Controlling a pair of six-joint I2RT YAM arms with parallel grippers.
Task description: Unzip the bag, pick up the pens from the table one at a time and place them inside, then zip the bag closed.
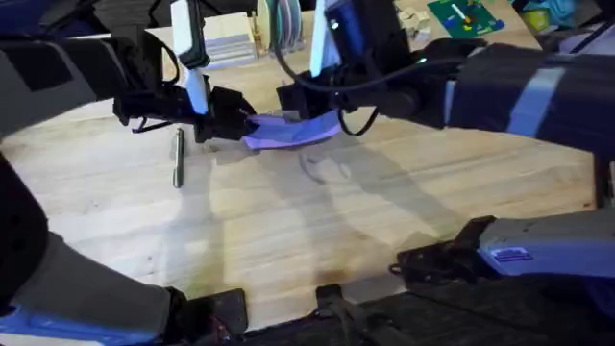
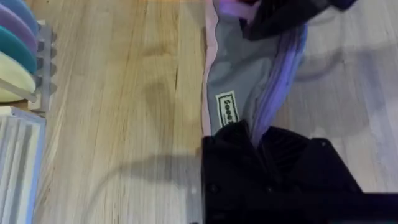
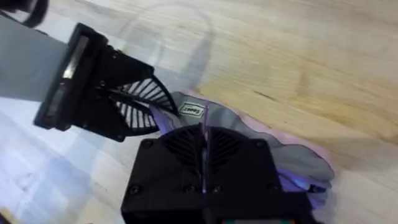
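The bag [image 1: 288, 132] lies on the table [image 1: 317, 231] at the far side, a little left of the middle, between the 2 grippers. In the overhead view the left gripper [image 1: 229, 120] comes from the left and meets the bag's left end, and the right gripper [image 1: 306, 108] comes from the right and sits over the bag's upper edge.

In the left wrist view the bag's grey outer side shows, with a small white label [image 2: 226, 110] on it, and a pink edge runs along one side. The left gripper [image 2: 255, 140] has its black fingers [image 2: 292, 155] closed narrowly on the bag's end, where the purple fabric goes between them.

In the right wrist view the right gripper [image 3: 204, 146] has its 2 fingers pressed together, with a thin strip of the bag's edge between them. The bag [image 3: 292, 158] spreads out behind it, and the label [image 3: 192, 110] is seen again just beside the fingers. The left gripper [image 3: 146, 109] touches the bag near the same place – the 2 grippers are very close to each other.

1 pen [image 1: 178, 159] lies on the table to the left of the bag, apart from it, below the left arm.

Near the table's far edge a rack with coloured plates [image 1: 279, 24] stands; in the left wrist view the plates [image 2: 15, 56] are at the side, well apart from the bag.
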